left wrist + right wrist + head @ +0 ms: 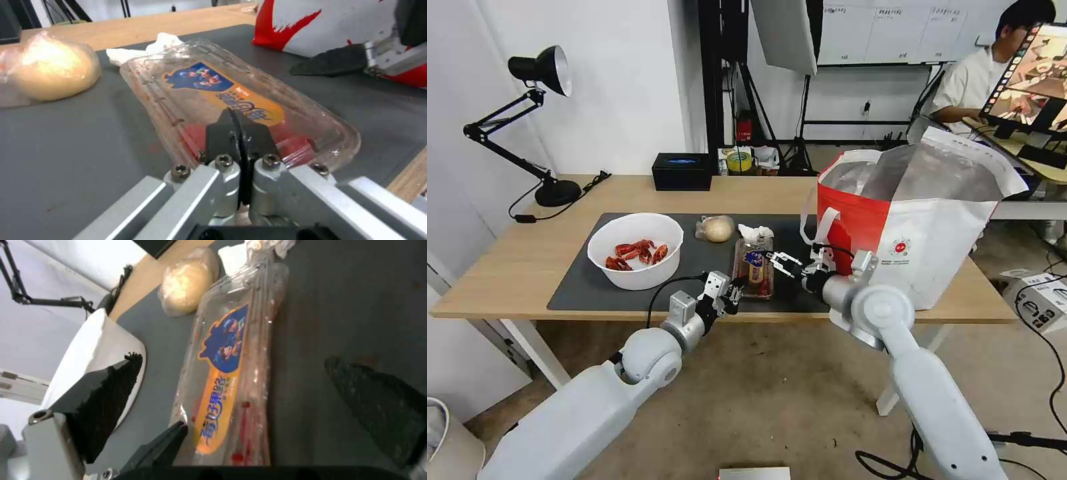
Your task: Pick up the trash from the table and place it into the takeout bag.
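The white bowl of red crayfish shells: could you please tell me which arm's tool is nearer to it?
Left. The left tool sits at the clear plastic clamshell tray's near end, beside the white bowl; the right tool is beyond the tray, toward the takeout bag.

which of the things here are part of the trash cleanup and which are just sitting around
Job: clamshell tray, tissue, bagged bun, bowl of crayfish shells, takeout bag, table.
Lying about: desk lamp, black box, tape roll.
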